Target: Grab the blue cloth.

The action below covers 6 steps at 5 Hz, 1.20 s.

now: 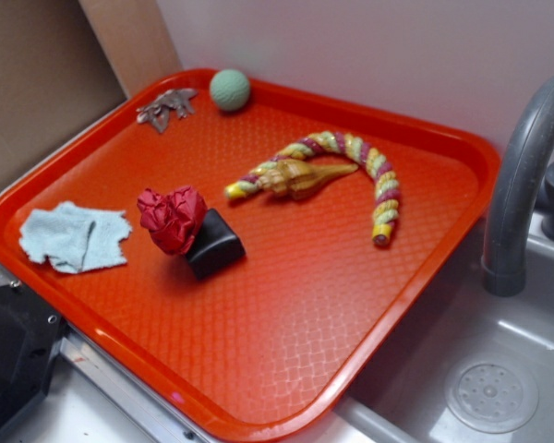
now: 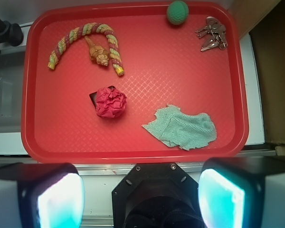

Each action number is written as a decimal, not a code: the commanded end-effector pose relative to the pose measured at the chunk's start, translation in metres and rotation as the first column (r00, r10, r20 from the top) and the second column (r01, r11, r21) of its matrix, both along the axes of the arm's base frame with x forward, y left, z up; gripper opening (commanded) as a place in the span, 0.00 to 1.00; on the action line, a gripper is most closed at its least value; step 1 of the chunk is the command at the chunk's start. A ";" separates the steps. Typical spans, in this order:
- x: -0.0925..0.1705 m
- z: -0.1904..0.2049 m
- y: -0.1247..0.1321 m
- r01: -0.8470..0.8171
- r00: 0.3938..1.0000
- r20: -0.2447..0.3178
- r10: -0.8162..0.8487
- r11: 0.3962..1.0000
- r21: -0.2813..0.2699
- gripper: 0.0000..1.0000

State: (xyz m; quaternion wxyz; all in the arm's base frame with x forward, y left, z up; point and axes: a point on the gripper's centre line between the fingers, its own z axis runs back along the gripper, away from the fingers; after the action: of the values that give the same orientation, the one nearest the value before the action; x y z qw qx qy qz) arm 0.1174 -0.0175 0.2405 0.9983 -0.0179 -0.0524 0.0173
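the blue cloth (image 1: pixel 76 238) (image 2: pixel 182 127) is a thin, pale rag, rumpled and folded over itself, with ragged edges. it lies flat on the red tray (image 1: pixel 286 341) (image 2: pixel 133 142), near the tray's edge on the robot's side, well apart from the red fabric ball (image 1: pixel 172 218) (image 2: pixel 110 102) sitting against a small black block (image 1: pixel 216 245). in the wrist view the gripper (image 2: pixel 141 197) hangs outside the tray, its two fingers (image 2: pixel 61 199) spread wide and holding nothing; the cloth sits ahead of them, slightly toward the right finger, not touching.
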 end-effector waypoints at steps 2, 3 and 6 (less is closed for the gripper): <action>0.048 -0.050 0.022 0.147 0.989 -0.025 -0.145 0.977 0.156 1.00; 0.071 -0.103 0.038 0.303 0.952 -0.105 -0.288 0.939 0.162 1.00; 0.031 -0.218 0.049 0.454 0.889 -0.161 -0.429 0.870 0.190 1.00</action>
State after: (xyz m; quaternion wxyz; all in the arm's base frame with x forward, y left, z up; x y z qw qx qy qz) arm 0.1453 0.0306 0.0215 0.9737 0.0760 0.0221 -0.2136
